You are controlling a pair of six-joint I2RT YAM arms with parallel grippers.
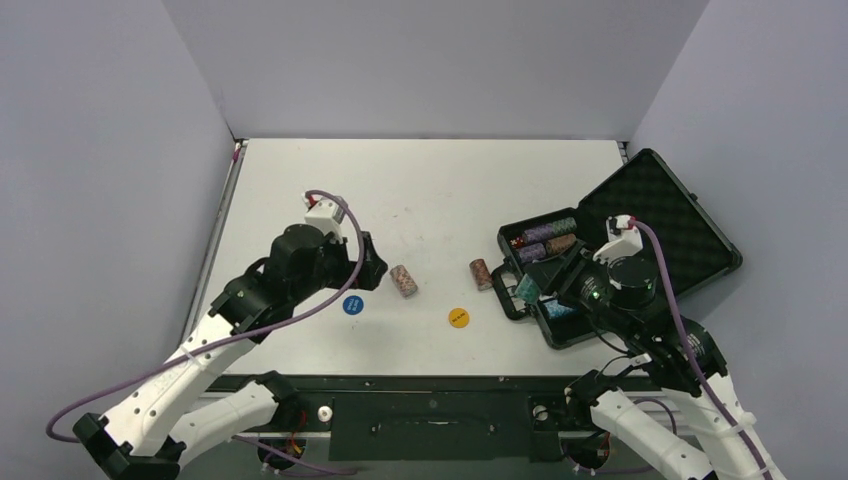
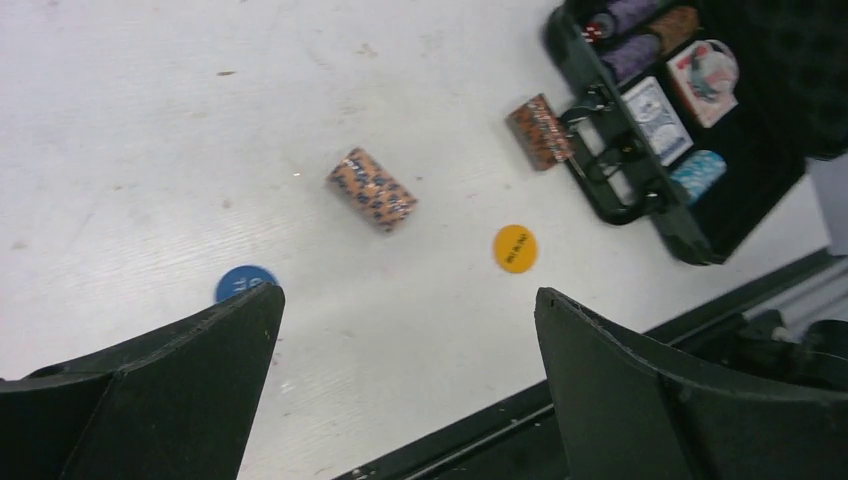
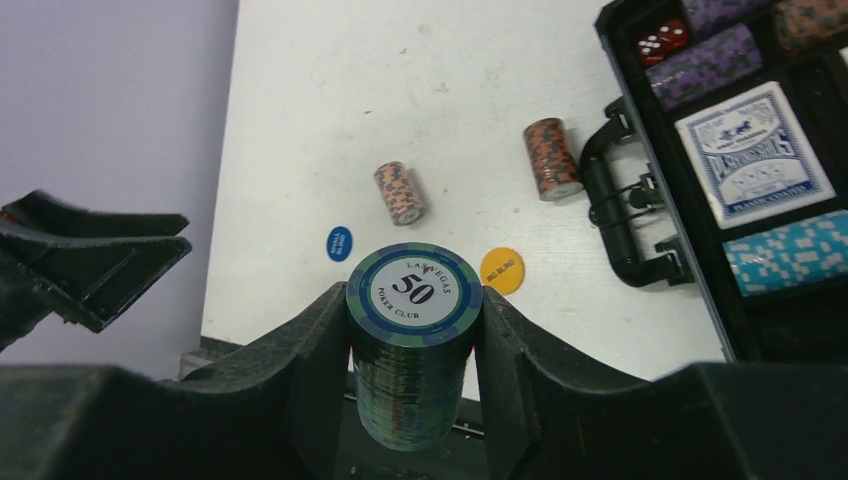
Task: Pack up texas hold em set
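The black case (image 1: 680,215) lies open at the right, with purple and brown chip stacks (image 1: 548,238), a card deck (image 3: 755,150), a turquoise stack (image 3: 790,252) and red dice (image 3: 662,38) in its tray. My right gripper (image 3: 413,300) is shut on a green chip stack (image 3: 413,330) and holds it just above the case's handle side (image 1: 527,289). My left gripper (image 2: 408,295) hangs open and empty over the table, close to the blue disc (image 1: 352,304). Loose on the table lie an orange stack (image 1: 403,280), a reddish-brown stack (image 1: 481,273) and a yellow disc (image 1: 459,317).
The case's handle (image 3: 610,220) sticks out toward the reddish-brown stack. Grey walls enclose the table on the left, back and right. The table's front edge (image 2: 480,425) runs well in front of my left fingers.
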